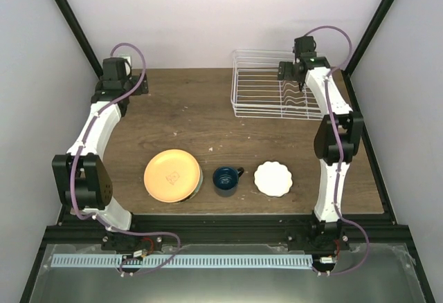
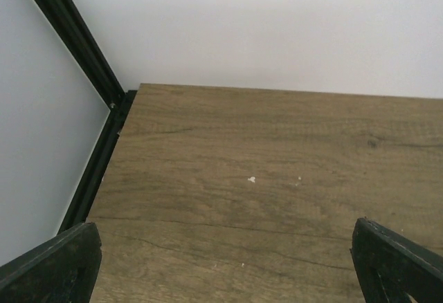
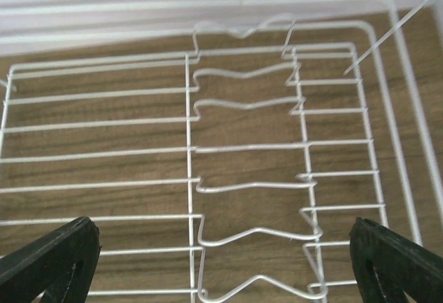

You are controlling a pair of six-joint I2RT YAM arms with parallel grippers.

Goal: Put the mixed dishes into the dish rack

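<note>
Right wrist view, right tool (image 3: 221, 248) spread wide above dish rack (image 3: 189, 130), holding nothing, left tool (image 2: 225, 248) equally wide over table (image 2: 263, 151).

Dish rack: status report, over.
Left gripper open, empty, far-left corner. Right gripper open, empty, over rack. Rack empty; plate, mug, white dish on table. Nothing blocking.

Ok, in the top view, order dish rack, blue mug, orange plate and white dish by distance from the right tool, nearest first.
1. dish rack, beneath the right tool
2. white dish, near right
3. blue mug, near centre
4. orange plate, near left
</note>
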